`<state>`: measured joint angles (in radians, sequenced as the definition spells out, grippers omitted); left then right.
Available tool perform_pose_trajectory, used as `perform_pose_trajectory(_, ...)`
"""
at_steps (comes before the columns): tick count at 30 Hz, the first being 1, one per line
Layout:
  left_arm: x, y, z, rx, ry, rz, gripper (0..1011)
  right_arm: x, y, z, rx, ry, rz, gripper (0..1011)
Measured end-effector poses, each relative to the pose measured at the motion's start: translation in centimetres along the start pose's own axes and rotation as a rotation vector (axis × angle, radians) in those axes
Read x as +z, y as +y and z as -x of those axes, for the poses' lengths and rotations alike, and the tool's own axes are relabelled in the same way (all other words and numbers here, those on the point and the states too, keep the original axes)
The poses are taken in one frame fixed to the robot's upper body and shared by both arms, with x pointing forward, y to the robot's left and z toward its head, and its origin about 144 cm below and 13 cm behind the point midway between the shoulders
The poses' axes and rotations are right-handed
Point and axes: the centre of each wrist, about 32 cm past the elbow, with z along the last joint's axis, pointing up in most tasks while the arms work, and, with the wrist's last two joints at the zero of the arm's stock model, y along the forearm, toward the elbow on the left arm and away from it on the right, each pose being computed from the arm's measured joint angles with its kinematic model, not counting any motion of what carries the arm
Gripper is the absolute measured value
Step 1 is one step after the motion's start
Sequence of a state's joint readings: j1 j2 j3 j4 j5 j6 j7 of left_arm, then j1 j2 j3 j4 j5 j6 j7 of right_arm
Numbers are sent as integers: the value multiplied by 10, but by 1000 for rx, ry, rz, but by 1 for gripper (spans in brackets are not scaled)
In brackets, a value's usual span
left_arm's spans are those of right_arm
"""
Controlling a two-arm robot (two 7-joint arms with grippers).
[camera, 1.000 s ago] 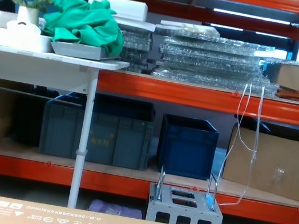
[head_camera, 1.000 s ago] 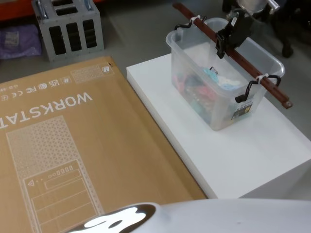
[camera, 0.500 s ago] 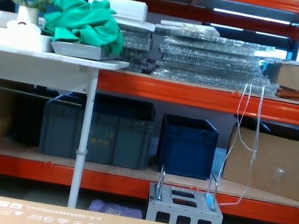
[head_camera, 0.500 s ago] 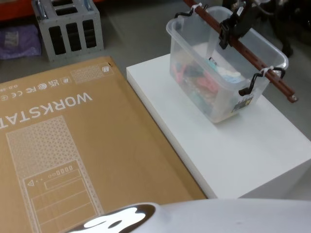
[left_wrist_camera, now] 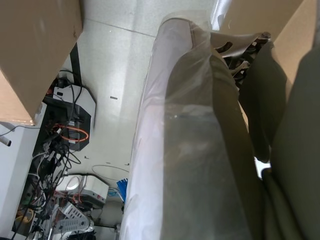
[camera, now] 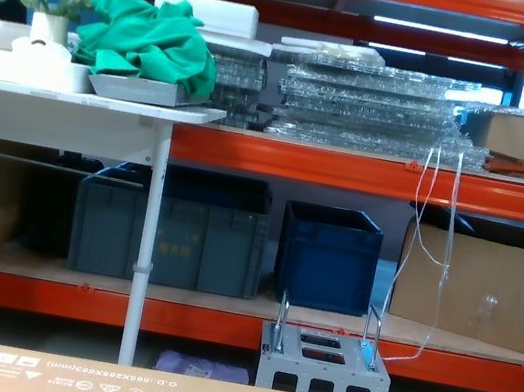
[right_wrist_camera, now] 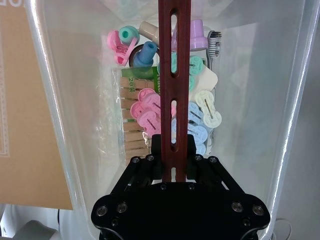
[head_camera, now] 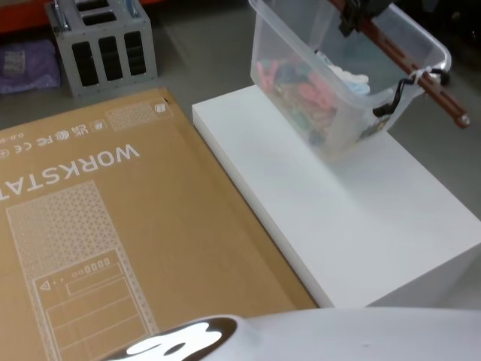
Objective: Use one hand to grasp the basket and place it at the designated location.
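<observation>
The basket (head_camera: 338,113) is a translucent white tub that hangs tilted in the air over the far end of the white platform (head_camera: 353,226). Its reddish-brown handle (head_camera: 421,75) runs across the top on white loops. My right gripper (head_camera: 358,13), black, is shut on the handle near its middle. In the right wrist view the gripper (right_wrist_camera: 174,147) clamps the slotted handle (right_wrist_camera: 174,75), and below it the basket's wall (right_wrist_camera: 70,115) encloses coloured clips and wooden pegs (right_wrist_camera: 150,112). The left wrist view shows my plastic-wrapped body (left_wrist_camera: 195,150).
A large brown cardboard box (head_camera: 98,226) lies flat to the left of the platform. A grey metal rack (head_camera: 101,45) and a purple bag (head_camera: 30,64) sit on the floor beyond. Ahead stand orange shelves with dark blue crates (camera: 328,253).
The right gripper has lifted the basket off the white platform. Basket and handle have risen and tilted, moving toward the top of the head view.
</observation>
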<state>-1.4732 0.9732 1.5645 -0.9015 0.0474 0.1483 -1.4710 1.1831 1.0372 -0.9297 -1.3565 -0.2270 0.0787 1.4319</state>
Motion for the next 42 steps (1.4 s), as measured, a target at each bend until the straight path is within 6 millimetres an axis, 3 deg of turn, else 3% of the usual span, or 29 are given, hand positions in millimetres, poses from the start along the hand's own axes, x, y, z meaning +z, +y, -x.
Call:
perform_pose_trajectory(9,0,0,0,0,0,0,0,21,-29,-2,-75,-85,-5,235)
perform_pose_trajectory(17,0,0,0,0,0,0,0,49,-42,-3,-115,-199,-11,237)
perform_pose_trajectory(29,0,0,0,0,0,0,0,93,-49,-3,-111,-407,-51,237)
perform_pose_trajectory(42,0,0,0,0,0,0,0,139,-44,-3,-46,-653,-154,237)
